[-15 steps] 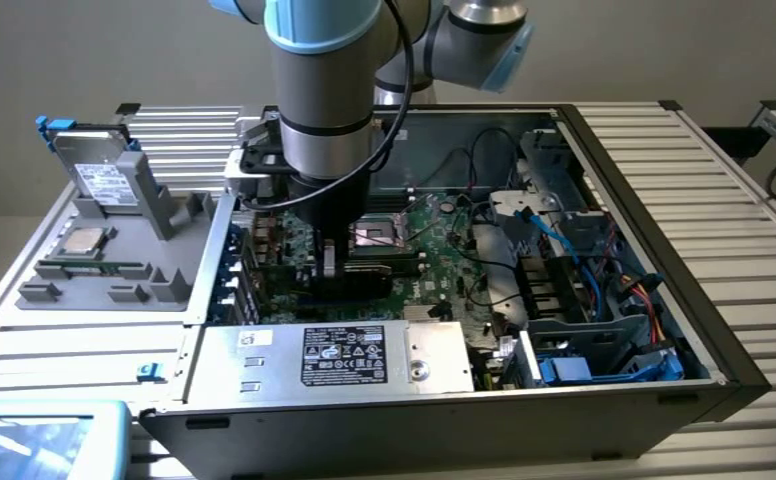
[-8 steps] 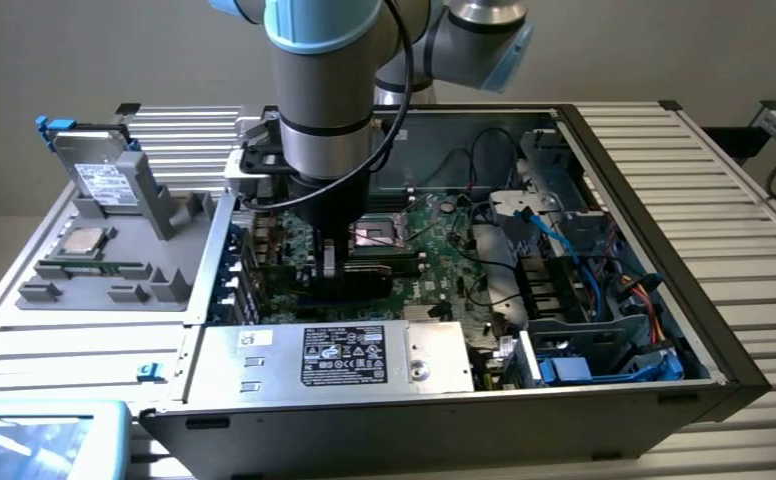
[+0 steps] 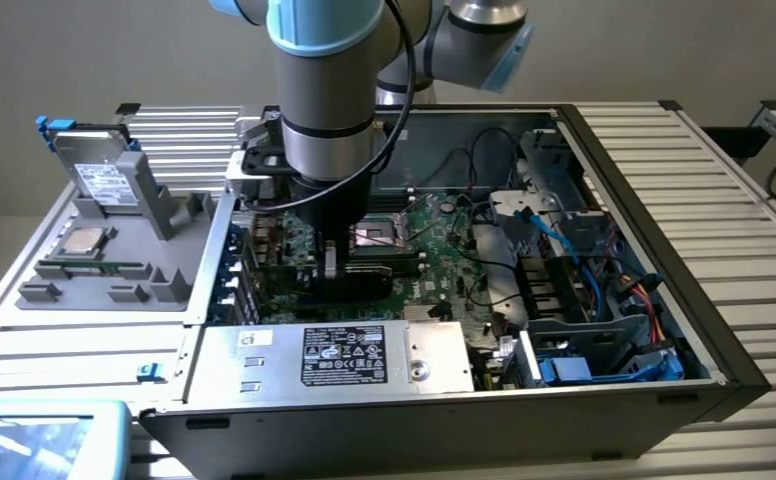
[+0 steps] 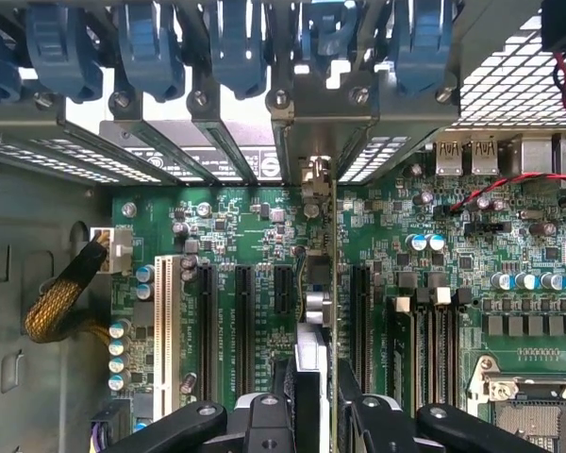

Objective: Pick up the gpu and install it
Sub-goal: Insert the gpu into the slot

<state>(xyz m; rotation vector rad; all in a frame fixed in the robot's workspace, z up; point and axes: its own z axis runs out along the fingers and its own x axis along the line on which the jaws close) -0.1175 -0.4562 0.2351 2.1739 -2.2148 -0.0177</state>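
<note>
Inside the open computer case (image 3: 708,360), my gripper (image 3: 339,272) reaches down over the green motherboard (image 3: 442,270). It is shut on the gpu (image 4: 313,310). In the wrist view the card is seen edge-on, held upright between my two black fingers (image 4: 288,401). The card runs along a black expansion slot (image 4: 281,293). Its metal end bracket (image 4: 316,175) sits at an opening in the case's rear slot wall. In the exterior view the gpu (image 3: 361,284) is a dark block under the gripper, low on the board beside the processor socket (image 3: 368,237).
Blue retention clips (image 4: 236,47) line the rear slot wall, and a white slot (image 4: 165,321) and a braided cable (image 4: 61,297) lie nearby. The power supply (image 3: 341,355) is at the case rear and cables (image 3: 588,240) are toward the exterior view's right. A grey fixture (image 3: 108,270) outside holds a drive (image 3: 101,175), a processor (image 3: 84,240) and a memory stick (image 3: 88,268).
</note>
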